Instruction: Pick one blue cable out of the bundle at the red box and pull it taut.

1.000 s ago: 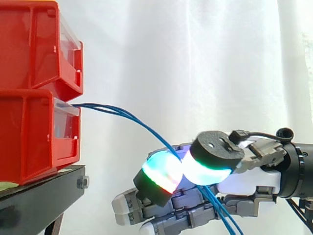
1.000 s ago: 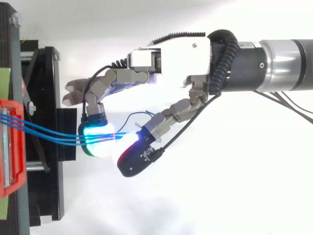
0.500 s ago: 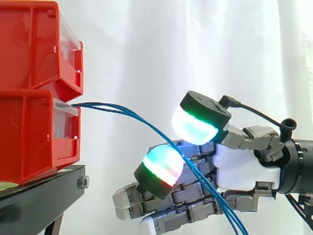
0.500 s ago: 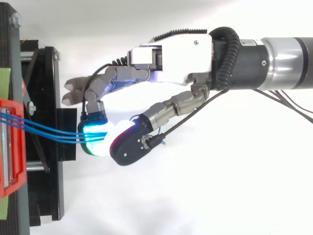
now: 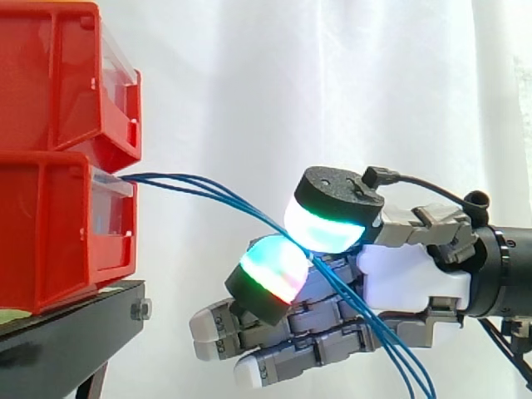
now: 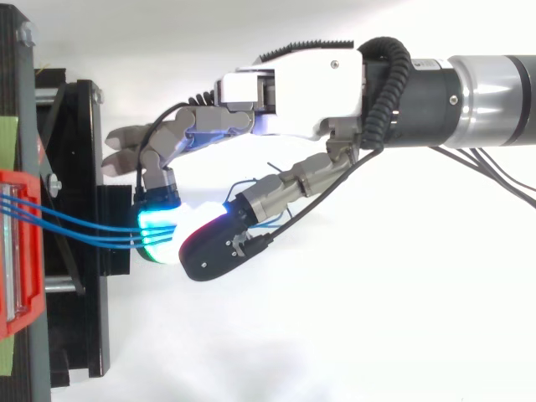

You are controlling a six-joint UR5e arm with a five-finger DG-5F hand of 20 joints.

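The hand (image 5: 407, 278), its thumb pad (image 5: 328, 229) and one finger pad (image 5: 270, 278) pinching the blue cables (image 6: 100, 238) that sag from the lower red bin (image 5: 50, 233), risks tautening the whole bundle, since all strands seem caught: three cables, two stacked bins, one hand.

Blue cables (image 5: 179, 181); red bins (image 5: 58, 224); black stand (image 5: 75, 332); pads (image 5: 270, 270) cyan-green, perhaps red-banded.

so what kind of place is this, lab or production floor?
Most likely a lab test rig, not a production floor: white curtain backdrop, red bins stacked on a black stand, and blue cables staged for the hand to work on.
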